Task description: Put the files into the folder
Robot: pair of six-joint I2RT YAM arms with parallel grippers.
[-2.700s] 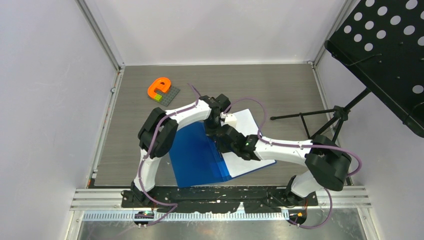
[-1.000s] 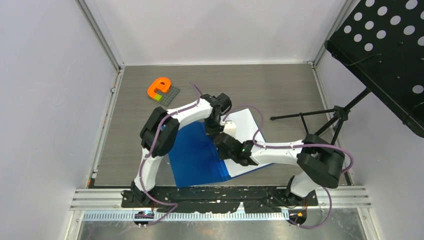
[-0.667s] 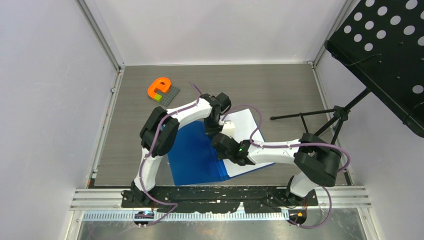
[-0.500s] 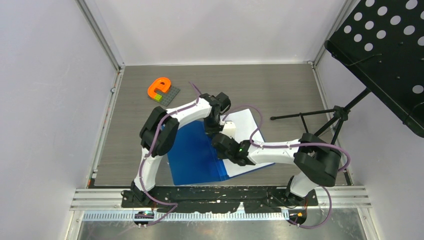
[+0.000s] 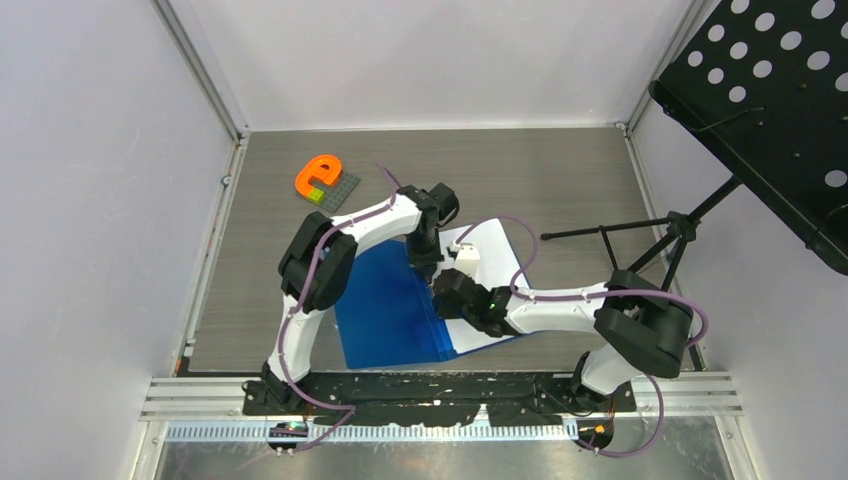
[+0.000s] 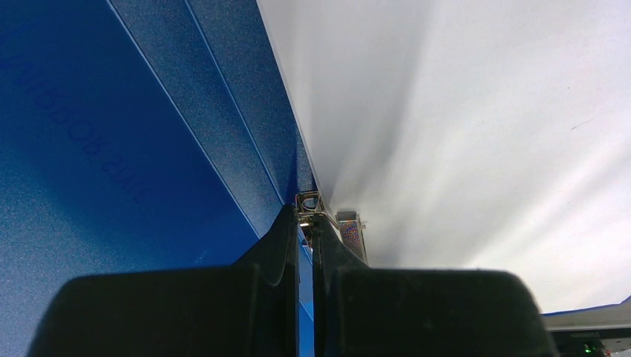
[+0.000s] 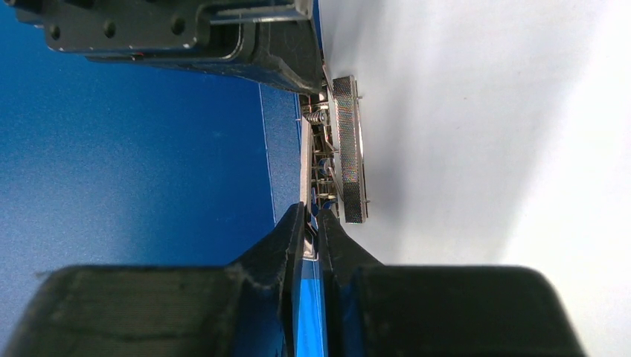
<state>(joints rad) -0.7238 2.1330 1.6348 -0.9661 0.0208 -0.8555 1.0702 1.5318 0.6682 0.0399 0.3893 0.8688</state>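
Observation:
The blue folder (image 5: 385,312) lies open on the table, its cover spread to the left. The white files (image 5: 492,248) rest on its right half, up against the spine. Along the spine runs the metal clip (image 7: 347,156), whose knurled bar presses on the files (image 7: 484,149). My left gripper (image 6: 306,216) is shut on the clip's far end (image 6: 309,202), seen from above as the left gripper (image 5: 426,262). My right gripper (image 7: 311,213) is slightly open at the clip's near end, and from above the right gripper (image 5: 447,290) stands just nearer than the left one.
An orange letter block on a grey baseplate (image 5: 323,179) lies at the far left of the table. A black perforated music stand (image 5: 770,90) with its tripod legs (image 5: 640,238) occupies the right side. White walls enclose the table.
The right arm's wrist and forearm have shifted slightly at the spine and the left arm has barely moved. The left gripper remains shut at the clip and the right one is less open than before; folder and files lie as before.

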